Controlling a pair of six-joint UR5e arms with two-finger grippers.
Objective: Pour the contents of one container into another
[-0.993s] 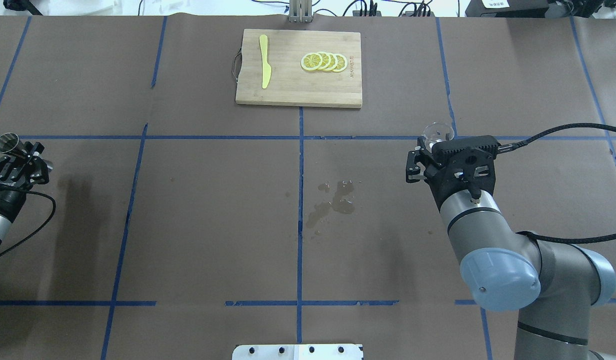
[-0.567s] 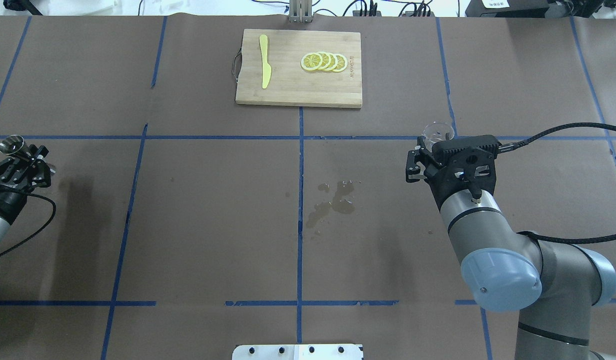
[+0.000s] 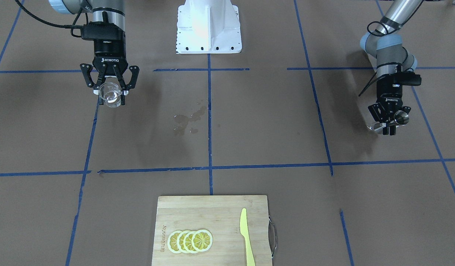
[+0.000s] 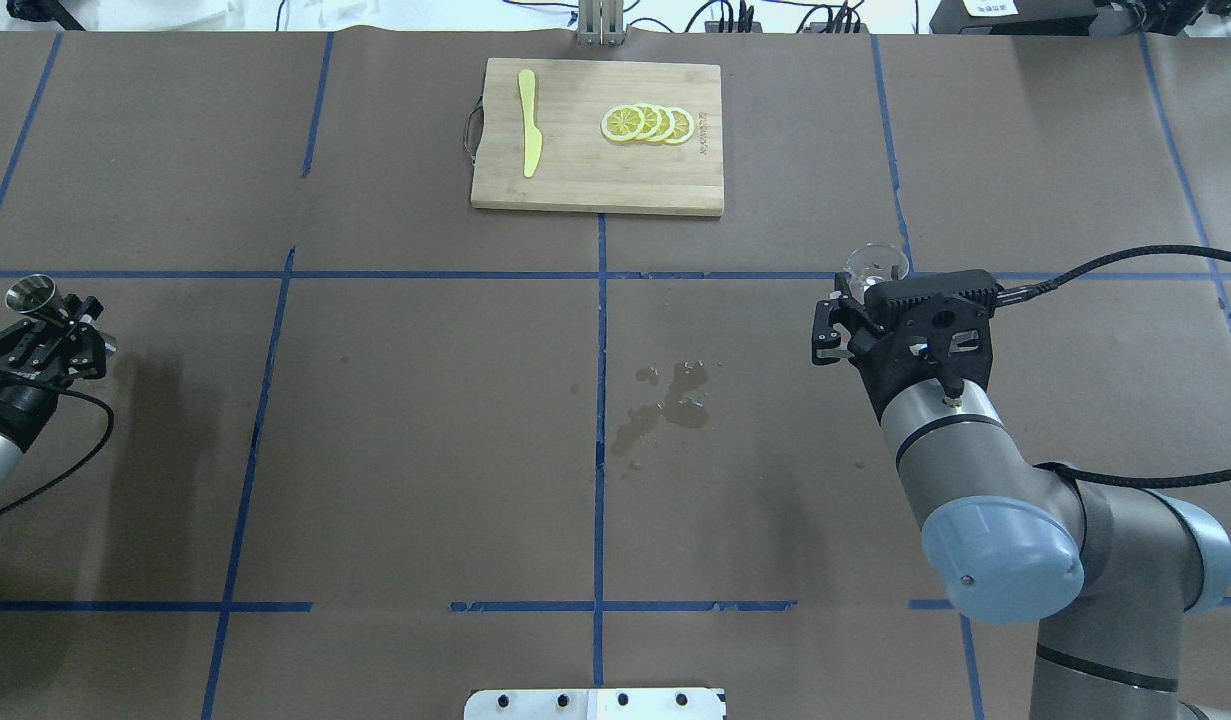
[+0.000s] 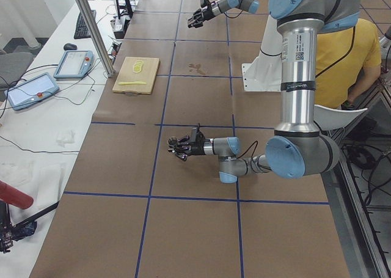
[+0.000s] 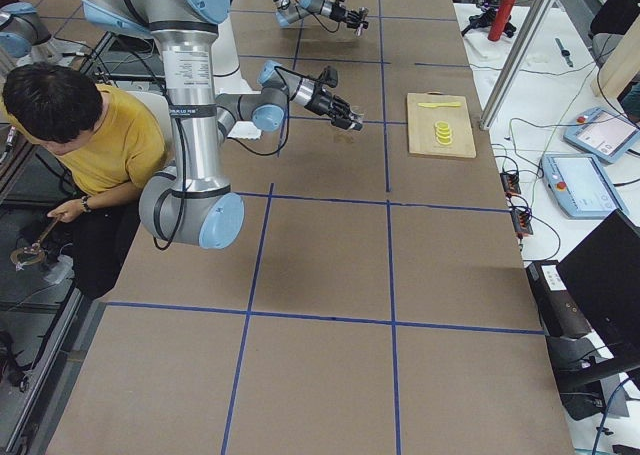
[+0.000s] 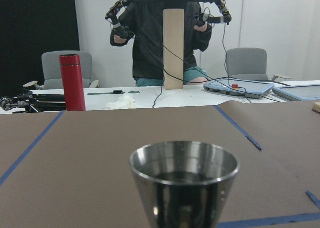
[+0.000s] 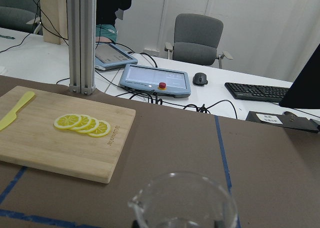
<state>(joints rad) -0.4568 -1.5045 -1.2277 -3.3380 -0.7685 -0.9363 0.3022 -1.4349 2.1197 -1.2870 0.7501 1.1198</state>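
Observation:
The steel jigger (image 4: pixel 30 293) is at the table's far left, held at its waist by my left gripper (image 4: pixel 47 318), which is shut on it. Its open upper cone (image 7: pixel 184 180) fills the bottom of the left wrist view. From the front the jigger (image 3: pixel 400 119) sticks out past the left gripper (image 3: pixel 389 126), above the brown paper. The clear glass cup (image 4: pixel 875 264) is right of centre, and my right gripper (image 4: pixel 855 295) is shut on it. The cup (image 3: pixel 109 95) hangs upright in the right gripper (image 3: pixel 111 91), and its spouted rim (image 8: pixel 182 203) shows in the right wrist view.
A wooden cutting board (image 4: pixel 575 180) lies at the far middle with lemon slices (image 4: pixel 647 123) and a yellow knife (image 4: pixel 528 135) on it. A wet patch (image 4: pixel 665 400) marks the paper near the centre. A person in a yellow shirt (image 5: pixel 357 52) sits behind the robot's base.
My left gripper has carried the jigger a little to the right, toward the table's middle. The right arm and the glass cup have not moved.

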